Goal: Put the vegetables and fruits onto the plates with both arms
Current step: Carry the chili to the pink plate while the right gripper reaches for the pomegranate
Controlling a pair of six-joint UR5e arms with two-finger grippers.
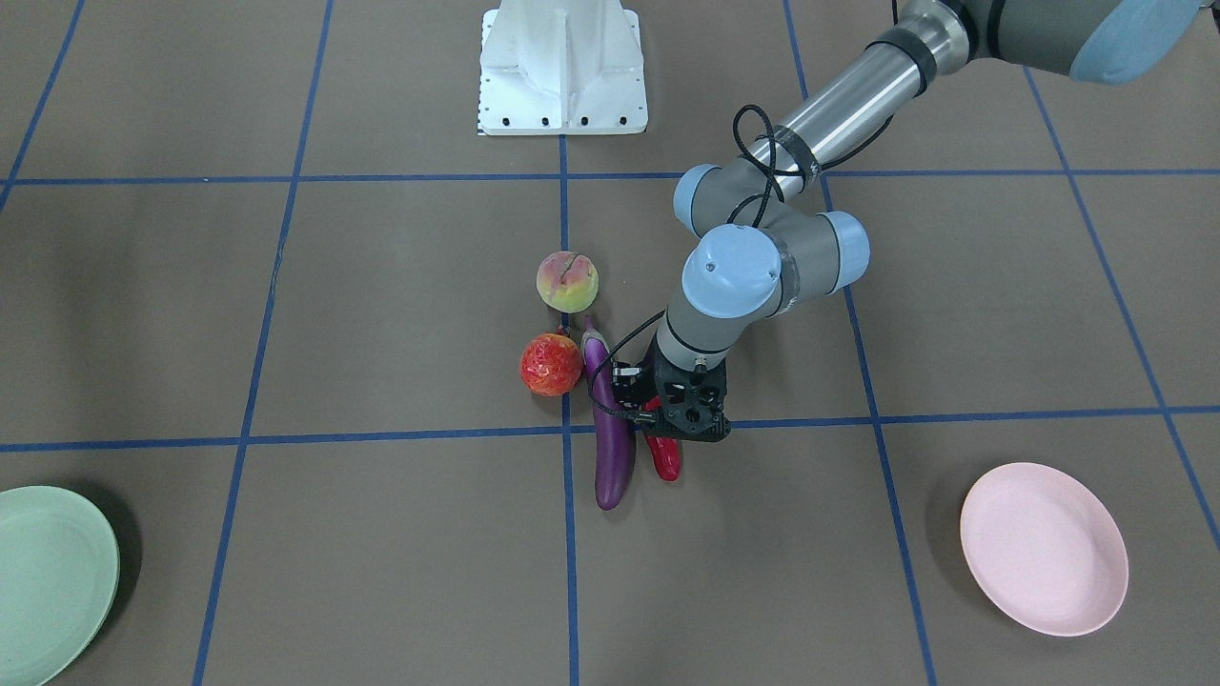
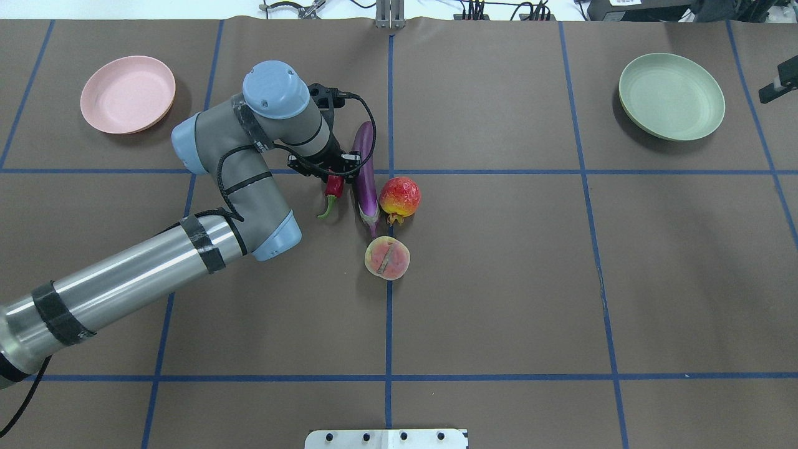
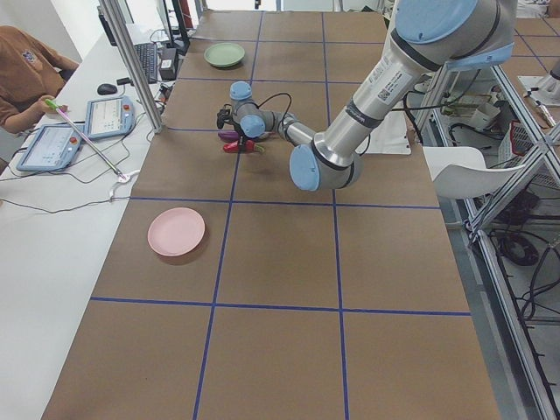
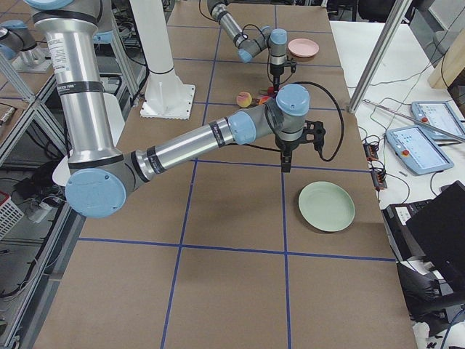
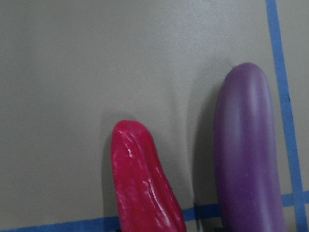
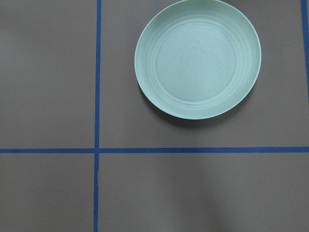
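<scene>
My left gripper (image 1: 670, 426) is low over the red chili pepper (image 1: 665, 459), its jaws open astride the pepper's middle; the pepper lies on the table. The purple eggplant (image 1: 611, 433) lies right beside it, and both fill the left wrist view: pepper (image 5: 142, 183), eggplant (image 5: 248, 150). The bumpy red-orange fruit (image 1: 551, 363) and the peach (image 1: 567, 281) sit beside the eggplant's cap end. The pink plate (image 1: 1044, 548) and the mint green plate (image 1: 48, 581) lie far apart and hold nothing. My right gripper (image 4: 283, 166) hangs near the green plate (image 6: 198, 58); it is open.
The white base block (image 1: 562, 67) stands at the robot's edge of the table. Blue tape lines cross the brown table cover. An operator's desk with tablets (image 3: 83, 131) runs along the far side of the table.
</scene>
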